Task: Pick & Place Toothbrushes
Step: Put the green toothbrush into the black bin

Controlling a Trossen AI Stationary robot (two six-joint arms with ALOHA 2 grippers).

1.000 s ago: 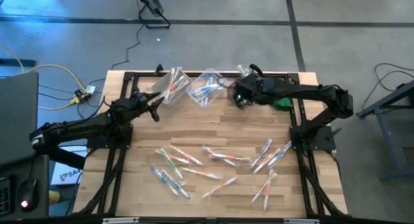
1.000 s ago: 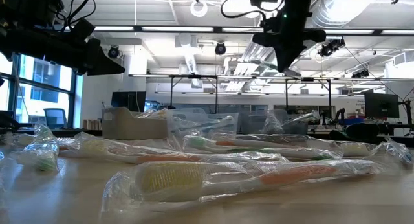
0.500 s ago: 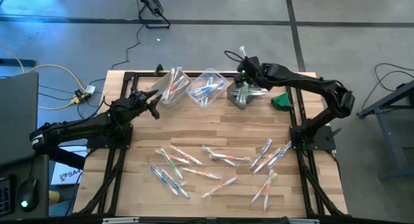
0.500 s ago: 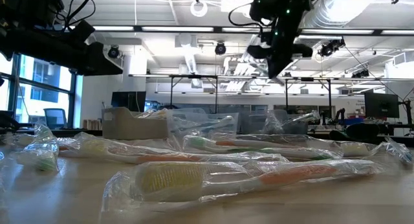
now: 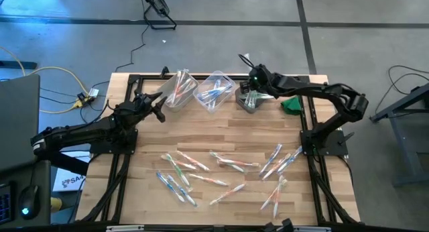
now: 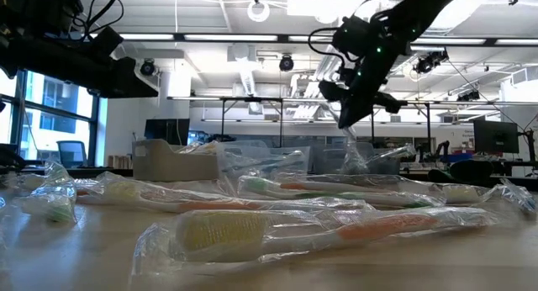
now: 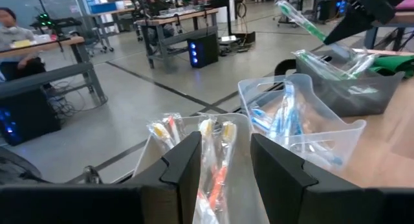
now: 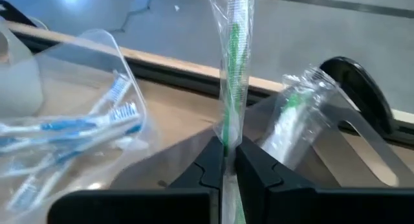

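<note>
Wooden surface point(image 5: 221, 135) was strewn with wrapped toothbrushes point(image 5: 228, 165); a green toothbrush point(image 8: 234, 62) was clamped by the right gripper point(image 8: 223, 160) above the grey bin point(image 5: 251, 101). Left gripper point(image 7: 221, 160) was held open, empty, beside the orange-brush bin point(image 7: 194, 130).

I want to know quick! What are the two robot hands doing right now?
Left gripper: jaws open, holding nothing, beside the bin of orange toothbrushes.
Right gripper: shut on a green toothbrush.

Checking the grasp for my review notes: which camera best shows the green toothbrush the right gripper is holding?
The right wrist view: the green toothbrush stands wrapped between the shut right gripper fingers, filling the frame. The left wrist view shows it small and far off; the high view shows only a thin sliver above the grey bin; the low view barely shows it.
</note>
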